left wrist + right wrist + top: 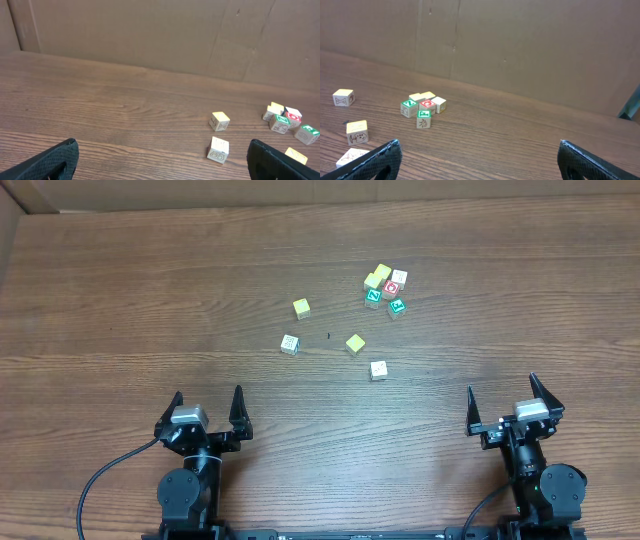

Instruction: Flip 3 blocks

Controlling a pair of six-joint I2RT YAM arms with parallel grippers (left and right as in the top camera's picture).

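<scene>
Both claws are spread wide and empty: left gripper point(208, 396) and right gripper point(502, 388) sit at the near edge of the table point(120, 290), well apart from every cube.

Your targets are loose, mid-table and either side of centre:
- The whitish cube with grey pattern point(290, 344) is furthest left.
- The yellow-and-cream cube point(355, 343) is to its right.
- The cream cube with faint print point(378, 369) is closest to the near edge.
- A second yellow-topped cube point(301, 307) sits alone a bit further back. You can't tell from here which yellow one is meant, and either looks usable.

Leave the cluster of lettered cubes point(385, 288) alone. It lies nearer the far edge, with green faces and a red one, and its cubes are touching or nearly so.

Handling, judged from looks:
- They are small wooden cubes, so light, rigid and not fragile.
- The faces are smooth and probably a bit slick, so a light cube may skid or spin if you nudge it off-centre.
- Take hold across two opposite flat sides at mid-height, with the fingers square to the faces and not on the corners.
- All the loose cubes have free table on every side, so the fingers have room to come down.

Containers: none in view. No bin, tray or bowl, and everything sits straight on the table.
</scene>
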